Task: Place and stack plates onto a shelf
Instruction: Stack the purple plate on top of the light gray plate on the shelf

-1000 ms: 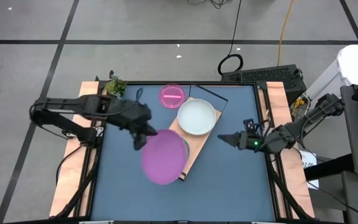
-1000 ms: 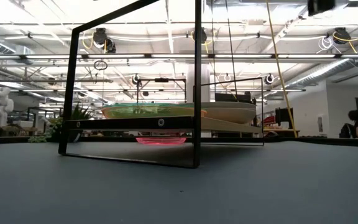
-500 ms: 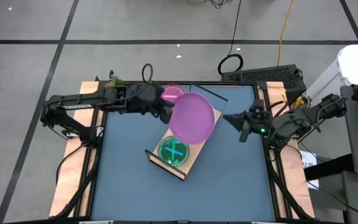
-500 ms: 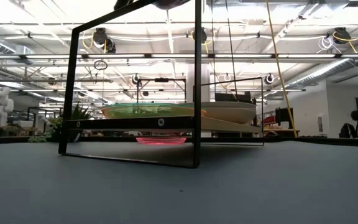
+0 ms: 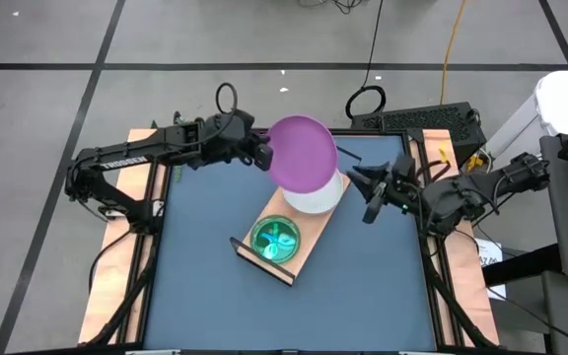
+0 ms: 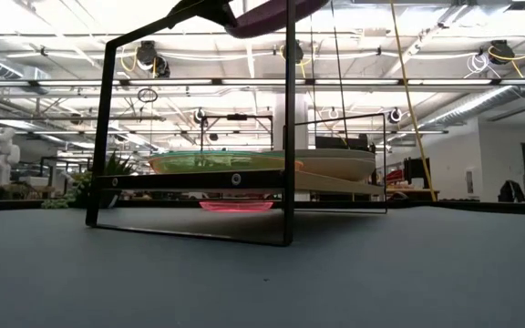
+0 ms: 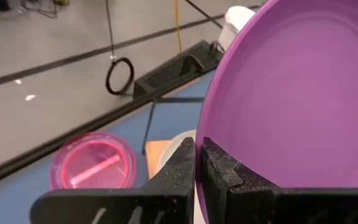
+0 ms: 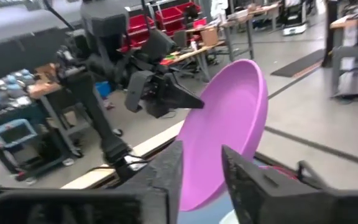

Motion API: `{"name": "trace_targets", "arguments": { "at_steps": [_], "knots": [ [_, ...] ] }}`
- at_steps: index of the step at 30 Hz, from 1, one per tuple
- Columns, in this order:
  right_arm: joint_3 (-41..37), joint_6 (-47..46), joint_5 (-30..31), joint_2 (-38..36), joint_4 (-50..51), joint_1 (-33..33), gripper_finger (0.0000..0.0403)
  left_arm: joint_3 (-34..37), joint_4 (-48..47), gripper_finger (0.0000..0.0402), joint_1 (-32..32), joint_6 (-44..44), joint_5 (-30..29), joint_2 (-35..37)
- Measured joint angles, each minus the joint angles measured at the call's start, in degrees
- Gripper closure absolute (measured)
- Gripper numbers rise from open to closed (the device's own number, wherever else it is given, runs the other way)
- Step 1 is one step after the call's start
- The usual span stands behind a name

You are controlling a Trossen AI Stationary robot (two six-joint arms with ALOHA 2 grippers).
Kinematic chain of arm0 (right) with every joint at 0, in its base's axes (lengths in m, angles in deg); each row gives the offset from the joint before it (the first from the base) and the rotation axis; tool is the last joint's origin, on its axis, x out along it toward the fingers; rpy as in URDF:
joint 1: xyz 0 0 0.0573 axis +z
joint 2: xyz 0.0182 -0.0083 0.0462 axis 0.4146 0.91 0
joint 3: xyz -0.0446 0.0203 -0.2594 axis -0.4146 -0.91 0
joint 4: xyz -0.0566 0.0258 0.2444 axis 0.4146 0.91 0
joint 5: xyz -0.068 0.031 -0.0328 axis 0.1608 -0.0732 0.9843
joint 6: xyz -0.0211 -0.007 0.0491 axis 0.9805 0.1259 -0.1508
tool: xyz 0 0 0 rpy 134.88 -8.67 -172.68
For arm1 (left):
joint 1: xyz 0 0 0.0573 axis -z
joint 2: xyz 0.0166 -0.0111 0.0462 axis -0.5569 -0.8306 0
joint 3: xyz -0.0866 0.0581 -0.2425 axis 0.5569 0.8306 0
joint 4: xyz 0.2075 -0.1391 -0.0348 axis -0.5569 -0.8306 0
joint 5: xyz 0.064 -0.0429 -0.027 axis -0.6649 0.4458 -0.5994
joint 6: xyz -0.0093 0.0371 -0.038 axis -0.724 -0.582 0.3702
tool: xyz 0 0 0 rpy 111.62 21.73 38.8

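Note:
My left gripper [image 5: 262,156] is shut on a purple plate [image 5: 302,153], which it holds up over the far end of the shelf [image 5: 307,245]. The plate also shows in the right wrist view [image 8: 222,130]. The shelf is a light-wood board with black frame ends [image 6: 290,118]. Under the purple plate, a white plate [image 5: 321,199] lies on the board. A green translucent plate [image 5: 276,240] lies on the board's near end. My right gripper [image 5: 358,179] hovers just right of the purple plate, fingers apart [image 8: 201,177], touching nothing. My left gripper pinches the purple plate's rim [image 7: 199,152] between its two fingers, one on the hollow face and one on the back. The fingers come from the table's left, slanting down. The plate is lifted clear and tilted steeply, its hollow face turned partly upward.
A pink translucent plate [image 7: 92,169] lies on the table by the shelf's far end, also seen under the board in the low view [image 6: 235,206]. The dark blue table [image 5: 205,296] has free room at the near side and left. Wooden rails [image 5: 116,286] run along both table sides.
My left gripper has carried the purple plate from over the shelf's near end toward the table's far edge and tipped it more upright, uncovering the green plate. My right gripper has risen, rolled and drawn toward the purple plate.

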Motion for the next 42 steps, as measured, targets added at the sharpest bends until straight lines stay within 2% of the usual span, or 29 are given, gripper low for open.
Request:
{"name": "trace_targets", "arguments": {
  "at_steps": [6,12,20,24,37,42],
  "knots": [
    [0.00,5.10,-0.06,0.96,0.00,-2.56,0.0259,0.02,5.41,0.0393,-0.23,-0.17,-2.58,0.00],
    [0.00,5.14,-0.08,1.32,0.00,-4.94,0.0255,0.07,10.98,0.0393,0.25,0.46,-5.62,-1.34],
    [-1.66,4.98,0.21,1.36,1.02,-8.37,0.0272,0.03,17.38,0.0393,1.39,-1.03,-7.10,-3.71],
    [-2.07,4.20,0.27,1.32,0.88,-9.33,0.0283,0.07,17.48,0.0393,1.48,-1.07,-7.92,-3.85],
    [-2.12,3.44,2.66,1.23,1.64,-11.09,0.0359,0.07,18.65,0.0393,2.08,-2.56,-10.39,-4.09],
    [-2.12,3.48,2.64,1.16,1.70,-12.60,0.0375,0.07,19.27,0.0389,2.99,-4.45,-10.71,-4.07]
  ]
}}
